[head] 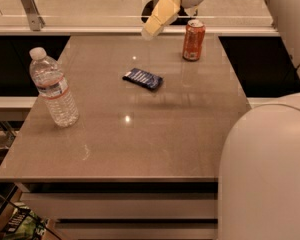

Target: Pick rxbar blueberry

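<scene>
The rxbar blueberry (143,78) is a small flat dark-blue bar with white lettering. It lies flat near the middle of the grey table (140,134), a little toward the far side. My gripper (160,16) hangs above the table's far edge, beyond the bar and a little to its right, well clear of it. Its cream-coloured fingers point down and left. Nothing is in it that I can see.
An orange soda can (193,40) stands at the far right of the table. A clear water bottle (54,89) stands at the left. My pale arm (265,169) fills the lower right. A counter with metal brackets (30,6) runs behind.
</scene>
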{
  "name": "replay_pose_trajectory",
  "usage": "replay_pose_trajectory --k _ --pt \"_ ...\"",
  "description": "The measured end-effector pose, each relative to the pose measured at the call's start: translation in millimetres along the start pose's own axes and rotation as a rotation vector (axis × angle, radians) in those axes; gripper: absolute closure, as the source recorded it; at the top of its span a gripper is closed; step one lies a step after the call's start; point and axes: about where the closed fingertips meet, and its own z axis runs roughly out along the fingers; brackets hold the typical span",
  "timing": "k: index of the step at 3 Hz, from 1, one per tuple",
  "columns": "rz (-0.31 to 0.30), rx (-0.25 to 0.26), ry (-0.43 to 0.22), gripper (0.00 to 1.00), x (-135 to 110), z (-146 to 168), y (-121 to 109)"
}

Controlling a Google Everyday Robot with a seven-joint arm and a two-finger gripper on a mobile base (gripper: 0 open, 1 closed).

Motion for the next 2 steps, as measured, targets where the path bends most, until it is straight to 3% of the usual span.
replay_pose_trajectory --k 2 --pt "0.016 -0.03 0.036 0.0 -13 38 5"
